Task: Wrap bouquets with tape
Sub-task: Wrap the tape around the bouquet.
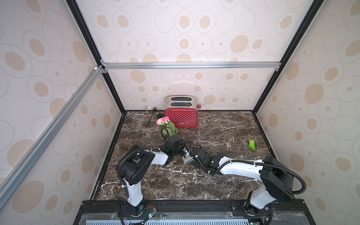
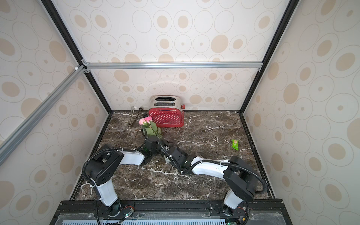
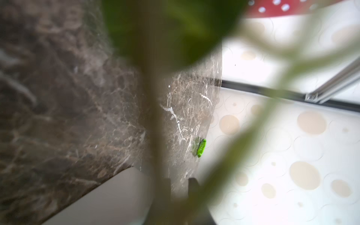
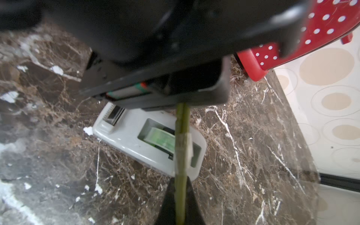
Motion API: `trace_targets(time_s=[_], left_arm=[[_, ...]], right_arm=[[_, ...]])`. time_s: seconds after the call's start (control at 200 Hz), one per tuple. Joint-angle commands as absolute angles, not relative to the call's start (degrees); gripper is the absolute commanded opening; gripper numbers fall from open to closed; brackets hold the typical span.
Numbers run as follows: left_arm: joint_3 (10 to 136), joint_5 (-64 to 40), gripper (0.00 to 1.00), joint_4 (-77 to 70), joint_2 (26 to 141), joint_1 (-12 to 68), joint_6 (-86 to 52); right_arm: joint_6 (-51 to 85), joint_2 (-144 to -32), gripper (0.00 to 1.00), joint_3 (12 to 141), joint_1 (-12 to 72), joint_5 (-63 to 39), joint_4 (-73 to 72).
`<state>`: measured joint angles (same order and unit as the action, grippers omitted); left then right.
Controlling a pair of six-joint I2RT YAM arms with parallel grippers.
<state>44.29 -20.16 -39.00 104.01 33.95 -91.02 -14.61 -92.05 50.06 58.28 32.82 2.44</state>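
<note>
Right gripper (image 4: 180,196) and left gripper (image 3: 179,186) both pinch the bouquet (image 1: 166,124) by its stems (image 4: 182,120), flowers toward the toaster (image 1: 182,116), above the tape dispenser (image 4: 134,136) on the table (image 1: 214,175); judged best to hold stems taut and bunched while pressing the loose tape strip (image 4: 188,148) around them

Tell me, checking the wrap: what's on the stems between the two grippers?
A pale strip of tape on the stems, seen in the right wrist view.
</note>
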Motion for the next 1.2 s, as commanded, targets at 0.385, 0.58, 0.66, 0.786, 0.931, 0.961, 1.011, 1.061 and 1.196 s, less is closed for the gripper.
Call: trace_targets(time_s=[0.385,0.58,0.66,0.786,0.931,0.961,1.011,1.061,1.196], left_arm=[[42.6,-21.7,0.00,-49.3,105.8,33.7,-87.8],[41.4,-20.6,0.00,-52.6,105.6,33.7,-85.1],[41.1,-20.5,0.00,-54.1,105.7,33.7,-84.4],[40.5,-21.0,0.00,-57.2,106.6,33.7,-84.9],[40.0,-21.0,0.00,-58.5,107.1,33.7,-85.1],[40.2,-21.0,0.00,-58.0,107.0,33.6,-84.8],[40.3,-21.1,0.00,-57.4,107.1,33.6,-84.3],[40.2,-21.3,0.00,-57.4,107.4,33.5,-84.1],[39.7,-21.9,0.00,-59.7,108.9,33.6,-84.6]], right_arm=[[6.6,-82.2,0.61,53.3,45.7,-11.9,15.0],[22.4,-87.6,0.60,49.8,33.8,-46.5,4.2],[28.3,-91.3,0.58,48.3,32.4,-53.4,-2.7],[36.5,-96.0,0.52,44.9,30.9,-58.4,-14.1],[40.1,-98.3,0.41,42.8,29.8,-59.3,-19.2],[40.6,-98.3,0.40,42.3,29.5,-59.3,-20.5],[41.0,-98.1,0.42,41.8,29.1,-59.2,-21.4],[41.3,-98.0,0.44,41.4,28.7,-59.3,-22.0],[44.9,-99.1,0.38,39.7,27.6,-59.8,-27.6]])
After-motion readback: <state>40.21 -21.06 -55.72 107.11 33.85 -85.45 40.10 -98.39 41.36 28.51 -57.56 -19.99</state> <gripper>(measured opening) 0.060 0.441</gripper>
